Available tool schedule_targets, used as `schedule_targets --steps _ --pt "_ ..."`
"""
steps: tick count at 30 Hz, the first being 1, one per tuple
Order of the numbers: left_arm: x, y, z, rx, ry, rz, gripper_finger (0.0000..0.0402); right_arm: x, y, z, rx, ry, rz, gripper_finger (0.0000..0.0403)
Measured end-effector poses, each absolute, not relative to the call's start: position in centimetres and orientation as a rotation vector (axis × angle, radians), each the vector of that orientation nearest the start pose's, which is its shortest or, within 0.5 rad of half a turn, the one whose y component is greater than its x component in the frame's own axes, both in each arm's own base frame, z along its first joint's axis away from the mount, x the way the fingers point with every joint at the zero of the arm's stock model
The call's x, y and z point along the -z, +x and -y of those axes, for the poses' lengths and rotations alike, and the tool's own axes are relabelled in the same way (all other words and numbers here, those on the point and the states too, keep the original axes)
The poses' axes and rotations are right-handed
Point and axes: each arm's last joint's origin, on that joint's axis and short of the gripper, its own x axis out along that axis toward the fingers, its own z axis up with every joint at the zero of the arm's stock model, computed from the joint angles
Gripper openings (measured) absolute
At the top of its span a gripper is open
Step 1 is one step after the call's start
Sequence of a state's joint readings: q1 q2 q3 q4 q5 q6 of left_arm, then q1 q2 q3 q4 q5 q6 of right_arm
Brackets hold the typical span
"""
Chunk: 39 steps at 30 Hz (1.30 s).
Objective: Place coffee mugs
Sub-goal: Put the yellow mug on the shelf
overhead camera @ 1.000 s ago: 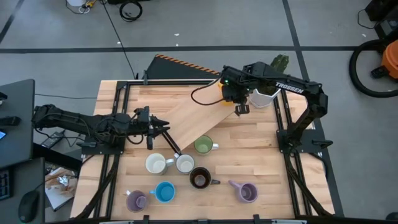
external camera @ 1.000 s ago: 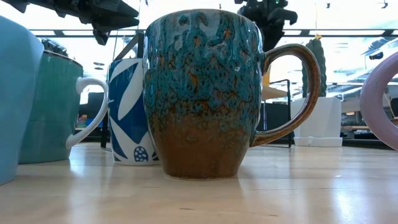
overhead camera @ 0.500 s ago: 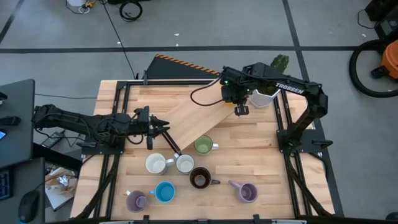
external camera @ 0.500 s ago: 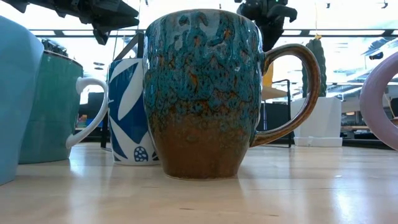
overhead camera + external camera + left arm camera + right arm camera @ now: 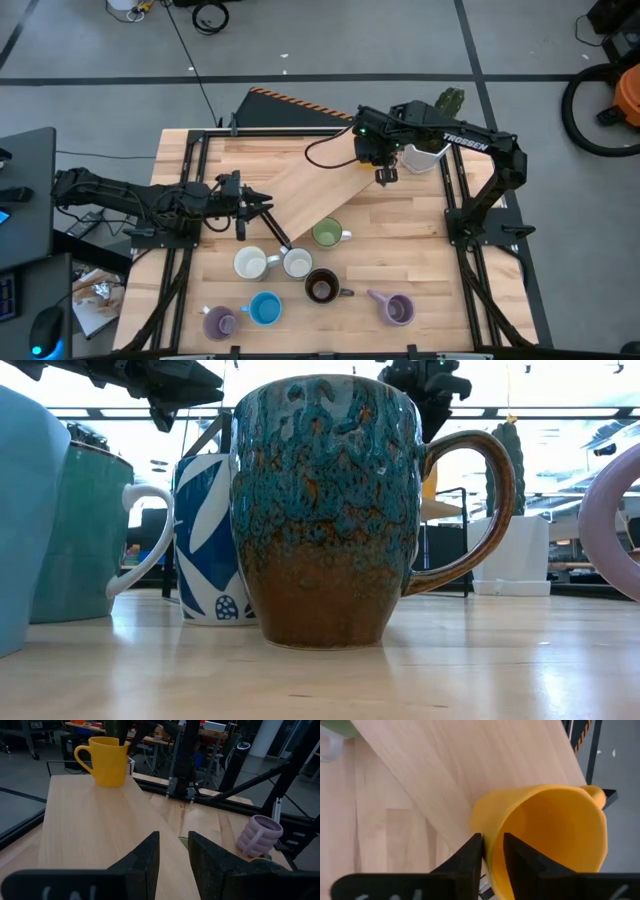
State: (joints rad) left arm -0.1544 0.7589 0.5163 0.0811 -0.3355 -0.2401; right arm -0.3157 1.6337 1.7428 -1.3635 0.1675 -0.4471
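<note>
Right, high: right gripper (image 5: 383, 176) over the plank's (image 5: 300, 185) far end; well short of it I count one green mug (image 5: 325, 235), two white mugs (image 5: 250, 264), one brown mug (image 5: 320, 287), one blue mug (image 5: 265, 308), two purple mugs (image 5: 398, 309) | low: nothing new | left wrist: left gripper (image 5: 173, 836) apart, empty; one yellow mug (image 5: 107, 760) far ahead | right wrist: rim straddled, clamp I cannot tell; I'd let go fully, then lift straight.

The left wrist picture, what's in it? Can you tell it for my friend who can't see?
A yellow mug stands upright at the far end of a sloping wooden board, with a dark robot arm just behind it. The left gripper points along the board, fingers slightly apart and empty. A purple mug sits off to one side.
</note>
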Motion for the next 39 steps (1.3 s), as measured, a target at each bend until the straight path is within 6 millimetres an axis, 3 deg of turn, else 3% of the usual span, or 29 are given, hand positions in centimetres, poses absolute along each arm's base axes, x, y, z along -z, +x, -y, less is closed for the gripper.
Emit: schedule_targets --steps 9,26,39 --pt "-26.9 17.4 1.7 -0.199 -0.201 -0.136 0.0107 -36.3 28.7 10.4 0.127 -0.417 -1.35 0.0143" --pt "-26.9 17.4 1.7 -0.199 -0.199 -0.138 0.0107 -36.8 29.2 12.5 0.144 -0.472 -1.232 0.0143" --pt "-26.9 17.4 1.7 -0.198 -0.199 -0.138 0.0107 -36.8 28.6 13.7 0.147 -0.485 -1.246 0.0144"
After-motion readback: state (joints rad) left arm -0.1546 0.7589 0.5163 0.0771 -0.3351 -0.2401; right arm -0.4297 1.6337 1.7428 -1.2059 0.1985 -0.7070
